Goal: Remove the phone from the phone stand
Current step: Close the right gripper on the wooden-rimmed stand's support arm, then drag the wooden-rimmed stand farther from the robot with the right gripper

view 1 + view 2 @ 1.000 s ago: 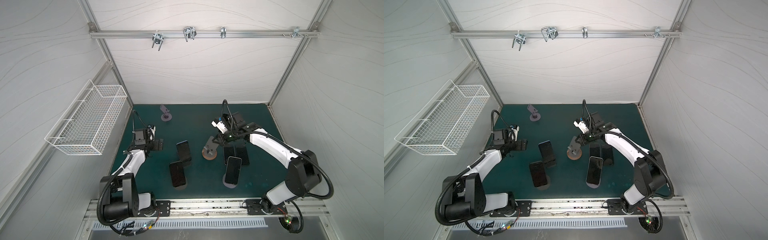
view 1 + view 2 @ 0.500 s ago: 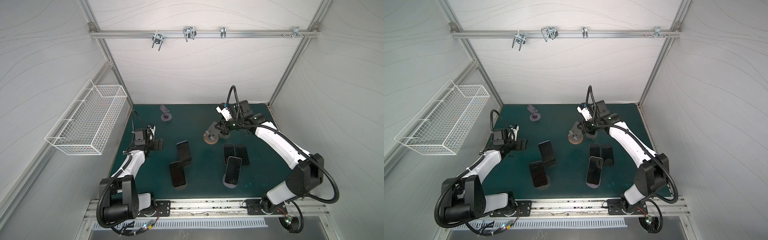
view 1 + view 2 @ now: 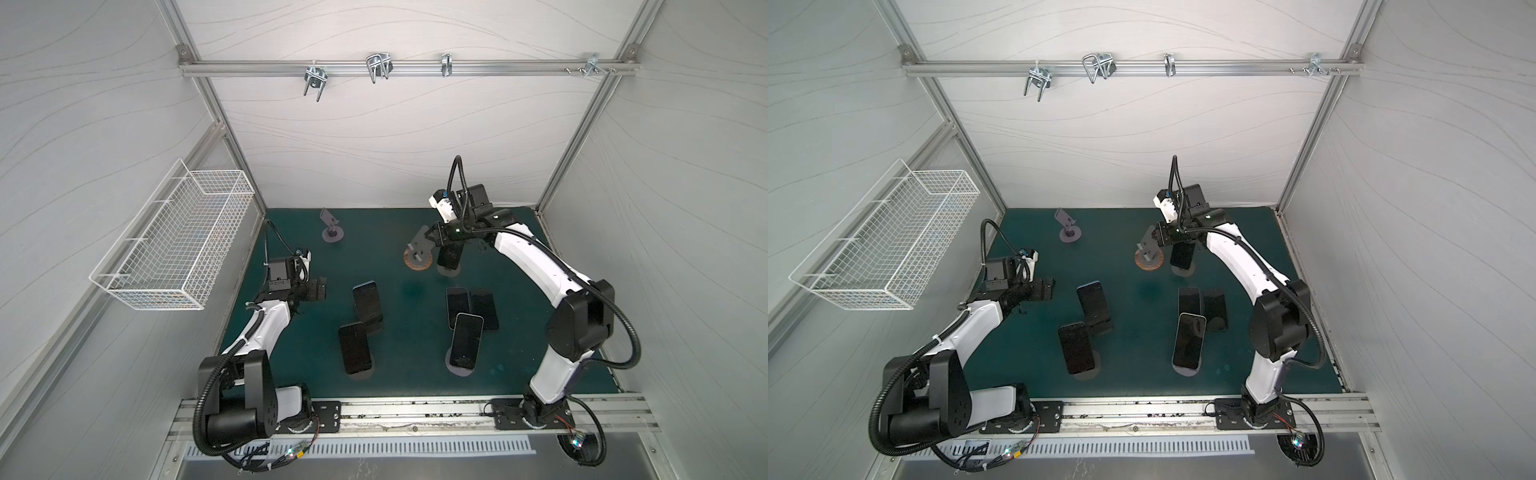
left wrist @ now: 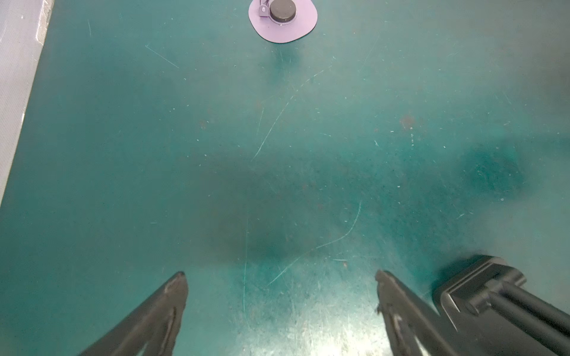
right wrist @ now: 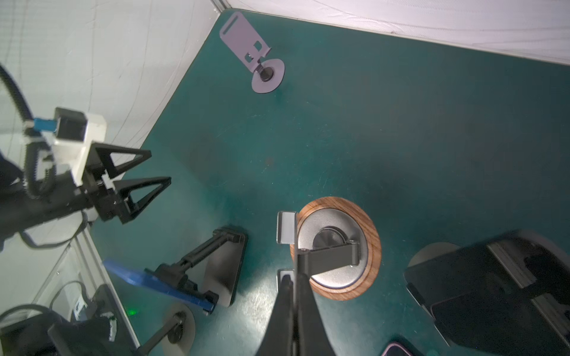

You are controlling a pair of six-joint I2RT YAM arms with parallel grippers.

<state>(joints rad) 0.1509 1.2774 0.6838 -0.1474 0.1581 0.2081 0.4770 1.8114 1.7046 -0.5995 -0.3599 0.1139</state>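
1. Pinches the upright plate of the wood-ringed stand with the right gripper, fingers pressed together on its thin edge; bears no phone, so probably meant for moving aside
2. Holds the left gripper spread wide over bare mat, apparently on standby
3. Shows a dark phone propped just beside that stand, another phone propped nearer the front

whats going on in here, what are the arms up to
The right gripper is shut on the plate of an empty wood-ringed stand toward the back of the green mat. The left gripper hangs open over bare mat, holding nothing. Other phones sit on stands; two more phones lie flat.
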